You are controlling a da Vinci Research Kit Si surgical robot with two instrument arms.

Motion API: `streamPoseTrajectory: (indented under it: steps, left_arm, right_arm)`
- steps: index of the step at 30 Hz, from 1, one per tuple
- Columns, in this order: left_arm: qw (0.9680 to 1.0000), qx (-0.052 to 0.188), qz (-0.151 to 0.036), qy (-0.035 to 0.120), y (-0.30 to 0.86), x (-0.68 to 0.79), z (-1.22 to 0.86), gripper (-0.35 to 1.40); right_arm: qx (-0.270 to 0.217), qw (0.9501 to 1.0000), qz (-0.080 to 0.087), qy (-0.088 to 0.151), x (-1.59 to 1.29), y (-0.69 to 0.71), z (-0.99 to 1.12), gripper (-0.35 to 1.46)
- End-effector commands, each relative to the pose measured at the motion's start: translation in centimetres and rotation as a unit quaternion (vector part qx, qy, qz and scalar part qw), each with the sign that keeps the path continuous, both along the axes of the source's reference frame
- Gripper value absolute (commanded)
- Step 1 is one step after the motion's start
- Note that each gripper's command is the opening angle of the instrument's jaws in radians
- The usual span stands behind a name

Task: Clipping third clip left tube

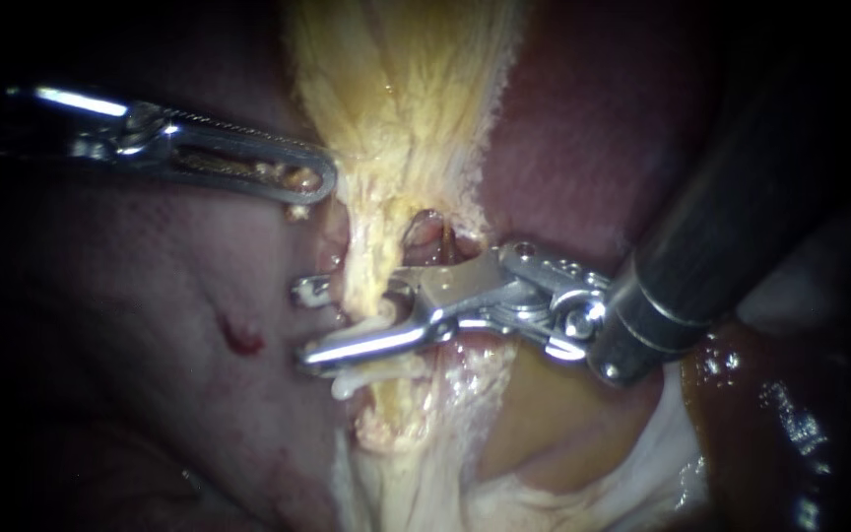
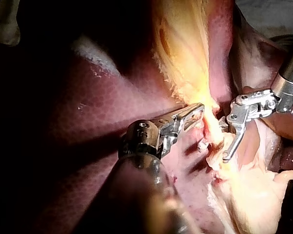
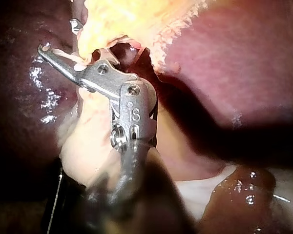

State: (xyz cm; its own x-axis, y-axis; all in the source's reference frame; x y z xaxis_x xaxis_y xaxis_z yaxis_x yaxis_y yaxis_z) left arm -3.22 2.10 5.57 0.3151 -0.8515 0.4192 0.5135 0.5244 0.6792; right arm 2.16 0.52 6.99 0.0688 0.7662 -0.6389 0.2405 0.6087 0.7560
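Your right instrument's tool stood open astride the tube, one clip showing just below its jaws, the new clip seemingly not yet fired.

Shiny metal on left instrument and right instrument; liver smooth, wet.

Dark-red liver fills the lt side, w/ a small red spot on it. Yellow fatty tissue runs down the middle.
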Motion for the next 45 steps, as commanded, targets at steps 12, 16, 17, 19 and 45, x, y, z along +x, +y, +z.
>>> streamPoseTrajectory:
  steps: [12, 16, 17, 19, 45]
  left_arm:
    - [1.0000, 0.000, 0.000, 0.000, 0.00, 0.00, 0.00, -0.35]
    - [1.0000, 0.000, 0.000, 0.000, 0.01, 0.01, 0.01, -0.35]
    - [1.0000, 0.000, 0.000, 0.000, 0.01, 0.01, 0.01, -0.35]
    - [1.0000, 0.000, 0.001, 0.000, 0.01, 0.01, 0.01, -0.35]
    - [1.0000, 0.002, -0.001, 0.000, 0.01, 0.02, 0.04, -0.35]
  right_arm:
    - [0.014, 0.9998, 0.005, 0.010, -0.01, 0.03, -0.07, 0.46]
    - [0.018, 0.9997, 0.000, 0.018, -0.01, -0.01, -0.16, 0.46]
    - [0.021, 0.9995, 0.000, 0.023, -0.01, -0.02, -0.18, 0.46]
    - [0.030, 0.9989, 0.000, 0.035, -0.02, -0.02, -0.24, 0.46]
    - [0.059, 0.9968, 0.033, 0.042, -0.18, 0.04, -0.59, 0.39]
